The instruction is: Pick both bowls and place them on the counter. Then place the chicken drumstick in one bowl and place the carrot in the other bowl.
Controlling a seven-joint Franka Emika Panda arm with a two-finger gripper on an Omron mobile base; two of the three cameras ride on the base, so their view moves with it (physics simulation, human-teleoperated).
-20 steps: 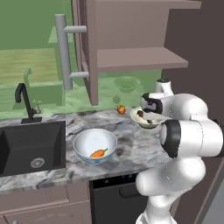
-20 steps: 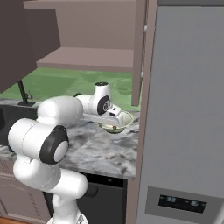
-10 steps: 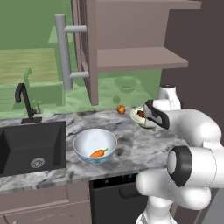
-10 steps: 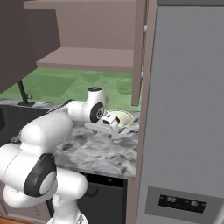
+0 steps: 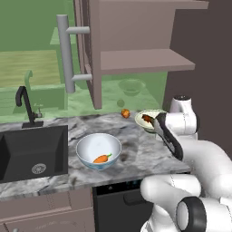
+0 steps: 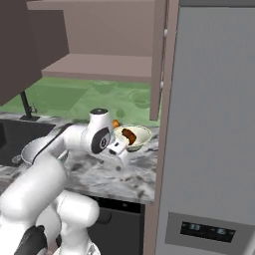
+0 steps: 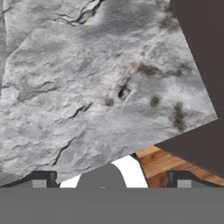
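The marbled counter (image 5: 136, 154) is seen with the black sink (image 5: 27, 152) set into its left part. The deep white bowl (image 5: 98, 151) stands beside the sink, and the carrot (image 5: 102, 158) lies inside it. The shallower cream bowl (image 6: 133, 137) stands farther back near the tall dark panel, with the chicken drumstick (image 6: 129, 135) in it. The gripper (image 6: 121, 155) is held wide open and empty over bare counter, just in front of the cream bowl.

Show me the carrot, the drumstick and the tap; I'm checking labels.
carrot (image 5: 102, 158), left base view, middle of its orange body.
drumstick (image 6: 129, 135), right base view, its thick brown end.
tap (image 5: 25, 106), left base view, its upright black stem.
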